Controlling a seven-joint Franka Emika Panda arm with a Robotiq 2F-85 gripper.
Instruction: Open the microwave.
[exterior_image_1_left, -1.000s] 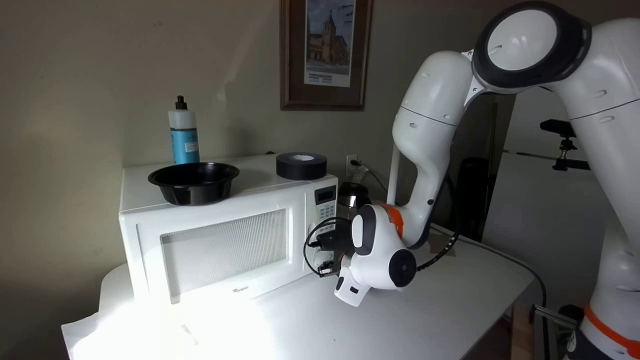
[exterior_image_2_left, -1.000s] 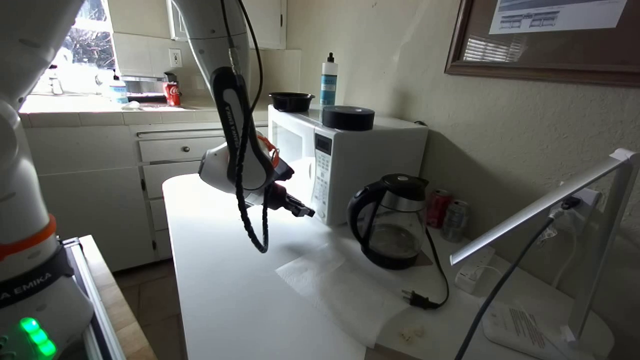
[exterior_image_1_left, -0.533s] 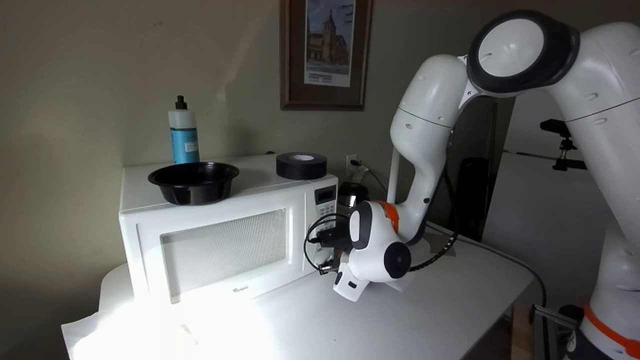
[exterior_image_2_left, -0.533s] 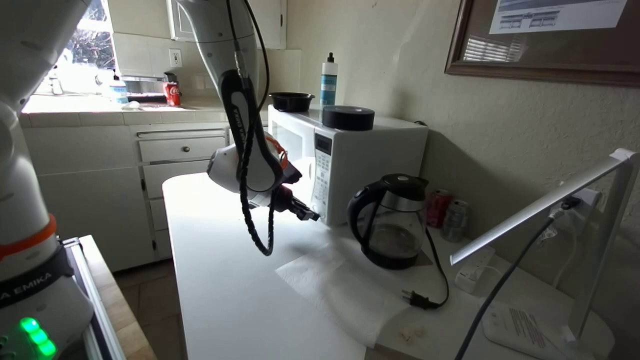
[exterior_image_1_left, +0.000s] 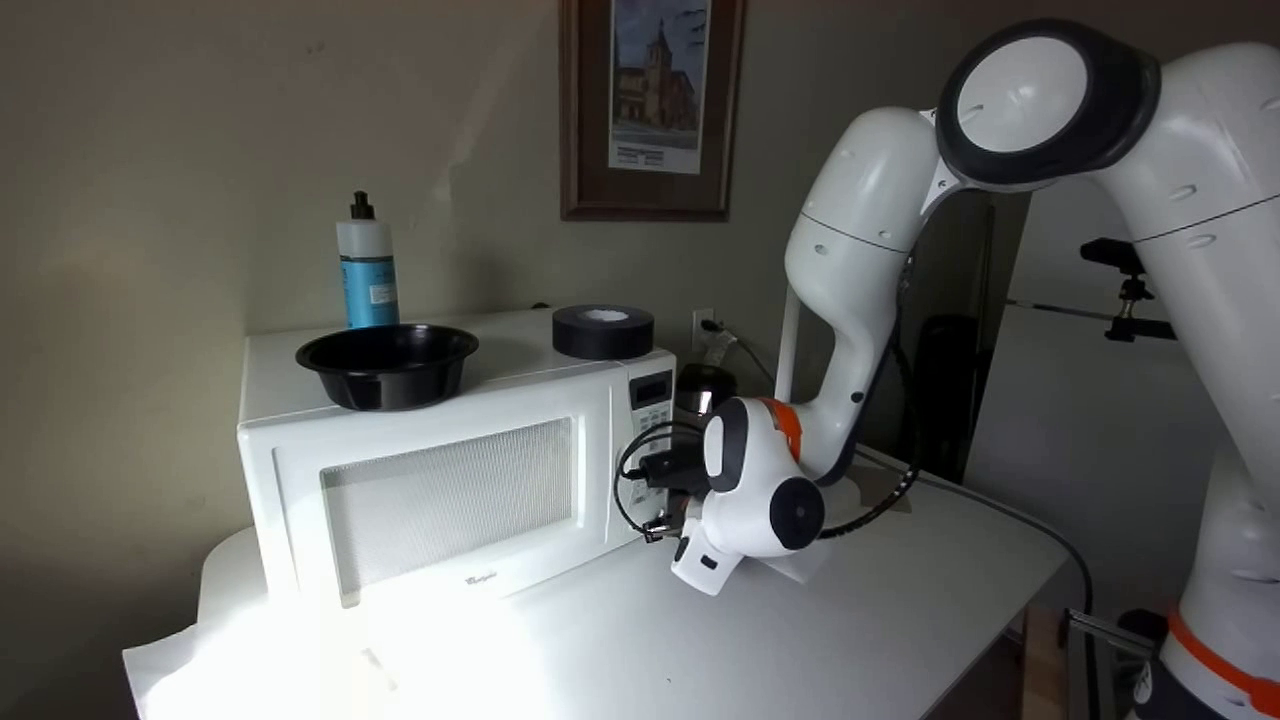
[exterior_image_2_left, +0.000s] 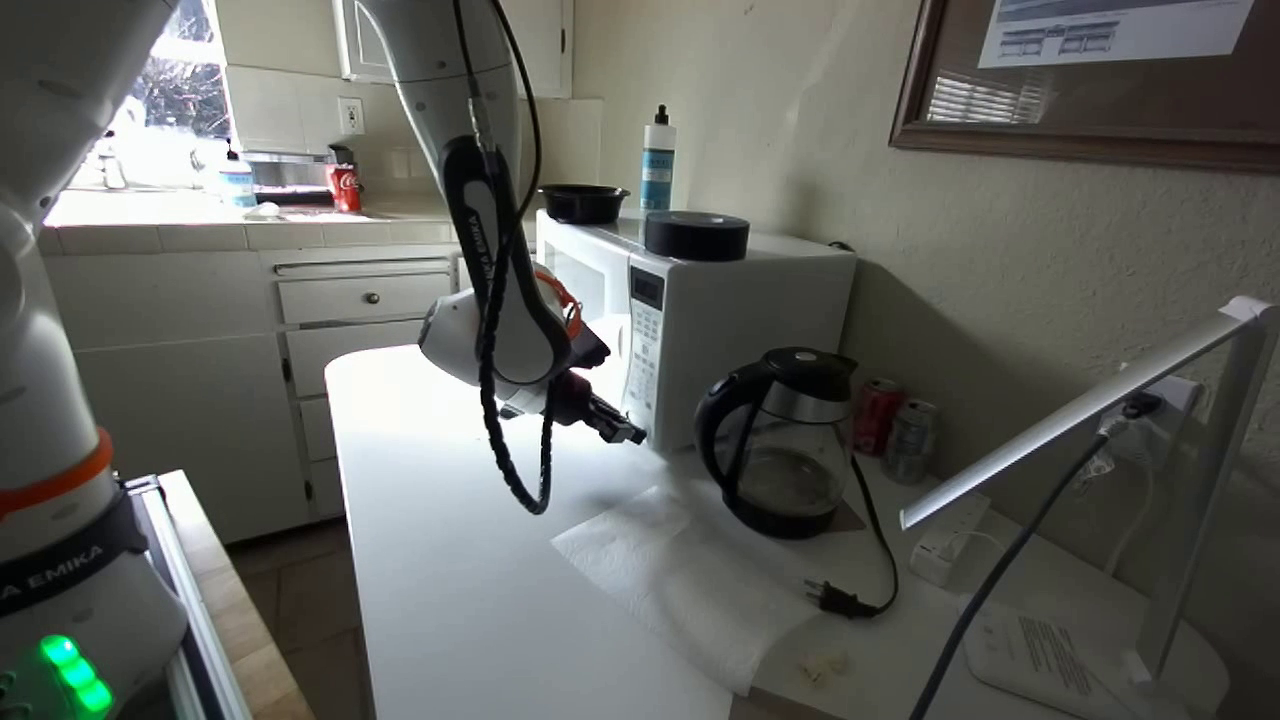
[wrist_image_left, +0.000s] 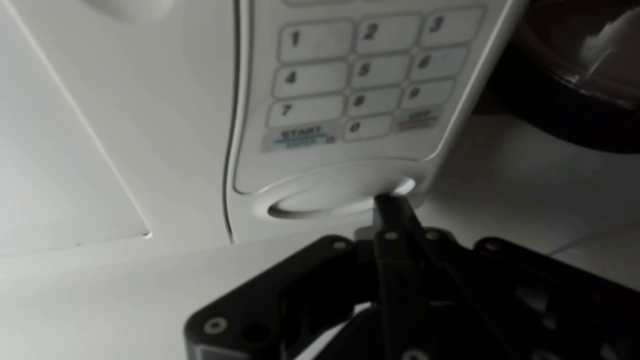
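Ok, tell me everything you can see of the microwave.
The microwave is a white, plastic-looking box standing upright on the table. Its windowed door is shut; beside it sit a dark display, a keypad and, below, an oval button. A black bowl, tape roll and bottle rest on top. The closed gripper is at the button; contact is unclear.

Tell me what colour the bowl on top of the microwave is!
The bowl is black and shiny, seen best in an exterior view.

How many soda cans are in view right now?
3. In an exterior view, a Coke can stands on the far counter, and a red can and a silver can stand beyond the kettle. Others could be hidden behind the kettle or microwave.
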